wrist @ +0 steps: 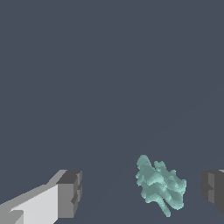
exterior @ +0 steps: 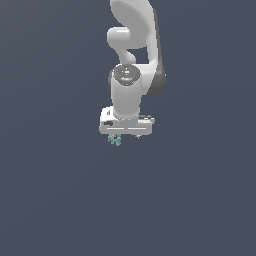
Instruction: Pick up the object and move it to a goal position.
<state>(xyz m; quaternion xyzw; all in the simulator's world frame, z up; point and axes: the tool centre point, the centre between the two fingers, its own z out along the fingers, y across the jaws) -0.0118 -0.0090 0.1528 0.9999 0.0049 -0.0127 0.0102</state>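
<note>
Seen in the exterior view, just above the middle of the frame: a white Panda arm (exterior: 131, 55) with dark joint bands, reaching down from the top edge and ending in a white, box-shaped tool (exterior: 125, 135) pointed downward. Peeking out beneath the tool body, toward its side on the exterior view's left: a tiny teal-green, knobbly piece with small prongs (exterior: 115, 140), sitting a little below frame centre. Nothing but a flat, slate-grey surface (exterior: 55, 200) filling the rest of that frame; whether a table or a floor, impossible to say.

In the wrist view, low in the picture: a white finger with a dark grey pad (wrist: 70, 193) at the lower left, and a second dark grey pad (wrist: 213, 190) cut by the right edge. Tool spread wide, released, gripping nothing. Between the two pads, the teal-green piece (wrist: 159, 186), much nearer the right-hand pad than the left-hand one, yet clear of both, with grey ground visible on either side of it. Irregular in outline, lumpy, with one slim prong pointing toward the bottom edge. Resting on the grey surface or slightly above it: cannot tell from these views. Same plain slate grey across the upper part of the wrist picture.
</note>
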